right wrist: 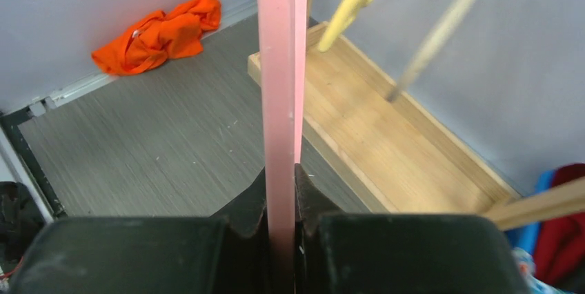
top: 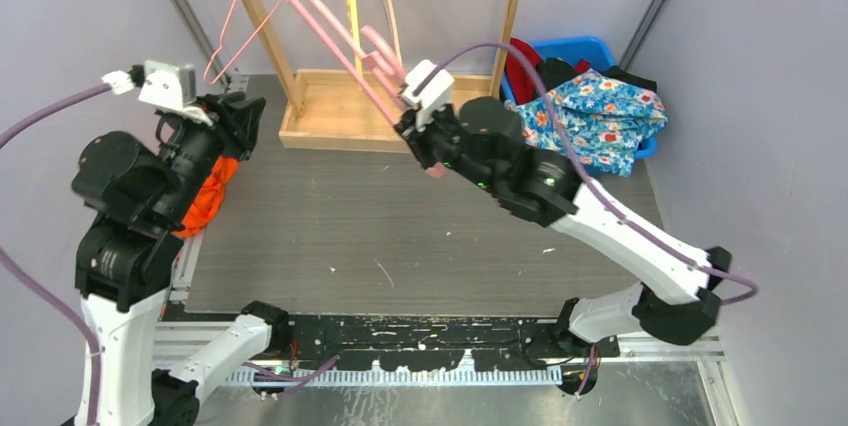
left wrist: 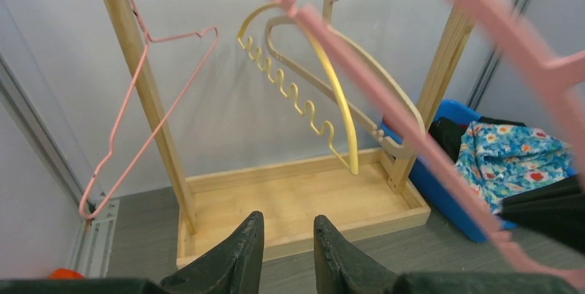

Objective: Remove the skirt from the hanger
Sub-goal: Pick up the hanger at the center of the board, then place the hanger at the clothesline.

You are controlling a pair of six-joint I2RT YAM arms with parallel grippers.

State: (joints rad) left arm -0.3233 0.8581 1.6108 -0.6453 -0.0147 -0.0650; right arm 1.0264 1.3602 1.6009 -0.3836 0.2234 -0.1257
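Observation:
The pink plastic hanger [top: 330,31] [left wrist: 386,101] is held slanted in the air in front of the rack, bare. My right gripper [top: 420,141] [right wrist: 281,170] is shut on the lower bar of the pink hanger [right wrist: 279,66], which runs straight up between the pads. The orange skirt [top: 205,196] [right wrist: 162,32] lies crumpled on the table by the left wall, partly under my left arm; only a sliver of the skirt [left wrist: 65,273] shows in the left wrist view. My left gripper [top: 240,111] [left wrist: 288,221] hovers above it, facing the rack, its fingers slightly apart with nothing between them.
A wooden rack with a tray base [top: 340,116] stands at the back centre and carries a pink wire hanger [left wrist: 148,101], a yellow wavy hanger [left wrist: 331,94] and a wooden hanger [left wrist: 372,94]. A blue bin [top: 585,51] with flowered cloth [top: 600,111] sits at the back right.

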